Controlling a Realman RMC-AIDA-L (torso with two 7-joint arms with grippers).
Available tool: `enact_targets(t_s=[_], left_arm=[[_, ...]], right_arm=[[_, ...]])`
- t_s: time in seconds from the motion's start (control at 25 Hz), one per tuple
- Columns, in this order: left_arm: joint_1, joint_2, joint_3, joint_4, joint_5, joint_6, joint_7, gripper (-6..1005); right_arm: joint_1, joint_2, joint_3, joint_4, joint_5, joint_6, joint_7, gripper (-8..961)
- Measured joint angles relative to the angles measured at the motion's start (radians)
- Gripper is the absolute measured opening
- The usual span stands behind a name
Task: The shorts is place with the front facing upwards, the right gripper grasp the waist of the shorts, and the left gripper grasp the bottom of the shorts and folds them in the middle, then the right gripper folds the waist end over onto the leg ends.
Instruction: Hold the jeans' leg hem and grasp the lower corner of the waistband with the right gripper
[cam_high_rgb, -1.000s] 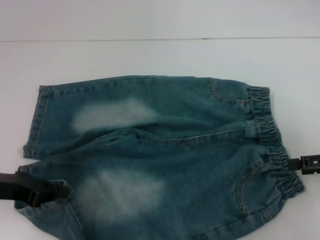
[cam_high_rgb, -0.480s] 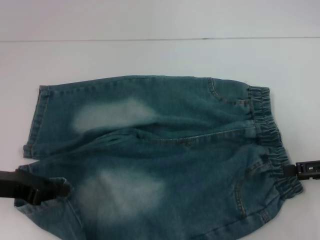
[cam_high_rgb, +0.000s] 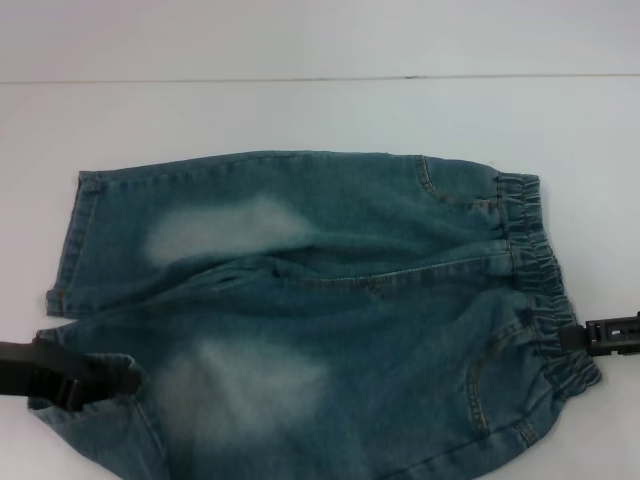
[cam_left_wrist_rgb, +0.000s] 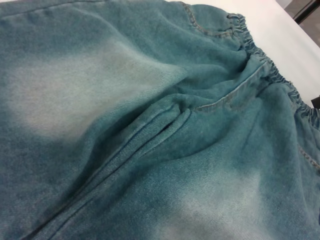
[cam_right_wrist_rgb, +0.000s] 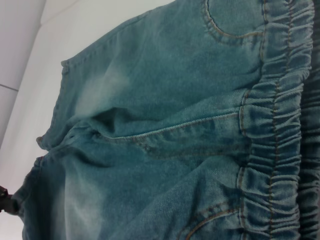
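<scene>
Slightly altered since a second ago is the near corner of the waist: the right end effector has drawn a little toward the robot and inward, and the gathered band beside it has been tucked in with it. At the other end, the left end effector is seen in nearly the same place, its black fingers lying over the near leg hem.

The shorts are spread front up across the white worktop, waist to the robot's right and the bottom of the shorts to its left. The right end effector is judged to be clamped on the elastic band, its tip being buried in the ruffles. The left one appears closed on the hem of the near leg, where the cloth is bunched against it.

As to progress, both grasps are taken to be made, or very nearly so. No part of the garment has been raised and no fold has been formed: the two legs lie side by side, the crease between them visible in the left wrist view. The lengthwise fold is therefore left to be done, and after it the folding of the waist end over the leg ends.

Nothing but the plain white surface is shown around the garment, with a thin seam line running across behind it and a paler band beyond. No more of the room can be made out, save a bit of grey floor and a dark edge beyond the table.
</scene>
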Motion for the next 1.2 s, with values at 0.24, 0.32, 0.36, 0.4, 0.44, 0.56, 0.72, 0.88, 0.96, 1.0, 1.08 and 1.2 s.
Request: enact_targets(t_s=[0.24, 0.32, 0.36, 0.4, 0.44, 0.56, 0.72, 0.88, 0.96, 1.0, 1.08, 1.2], left_arm=[[-0.002, 0.000, 0.001, 0.000, 0.000, 0.005, 0.000, 26], [-0.003, 0.000, 0.001, 0.000, 0.000, 0.005, 0.000, 27], [-0.003, 0.000, 0.001, 0.000, 0.000, 0.006, 0.000, 27], [-0.003, 0.000, 0.001, 0.000, 0.000, 0.006, 0.000, 27], [-0.003, 0.000, 0.001, 0.000, 0.000, 0.006, 0.000, 27], [-0.003, 0.000, 0.001, 0.000, 0.000, 0.005, 0.000, 27], [-0.005, 0.000, 0.000, 0.000, 0.000, 0.005, 0.000, 27], [-0.005, 0.000, 0.001, 0.000, 0.000, 0.003, 0.000, 27], [-0.005, 0.000, 0.000, -0.001, 0.000, 0.003, 0.000, 27], [-0.005, 0.000, 0.000, -0.001, 0.000, 0.002, 0.000, 27], [-0.006, 0.000, 0.000, -0.002, 0.000, 0.002, 0.000, 27], [-0.008, 0.000, 0.000, -0.002, 0.000, 0.002, 0.000, 27]], right_arm=[[-0.003, 0.000, -0.002, 0.000, -0.003, -0.007, 0.006, 869], [-0.007, 0.000, -0.004, 0.000, -0.005, -0.008, 0.006, 869], [-0.010, 0.000, -0.004, 0.000, -0.005, -0.009, 0.006, 869], [-0.012, 0.000, -0.004, 0.000, -0.006, -0.009, 0.006, 869], [-0.014, -0.002, -0.004, 0.000, -0.006, -0.009, 0.007, 869], [-0.019, -0.008, -0.004, 0.000, -0.006, -0.005, 0.007, 869], [-0.018, -0.010, -0.004, 0.000, -0.006, -0.001, 0.008, 868], [-0.018, -0.009, -0.004, 0.000, -0.006, 0.001, 0.008, 868], [-0.018, -0.009, -0.002, 0.000, -0.006, 0.003, 0.006, 868], [-0.018, -0.008, -0.002, 0.000, -0.006, 0.003, 0.006, 869], [-0.019, -0.005, -0.003, 0.000, -0.006, 0.004, 0.005, 869], [-0.017, -0.002, -0.004, 0.000, -0.006, 0.004, 0.004, 869]])
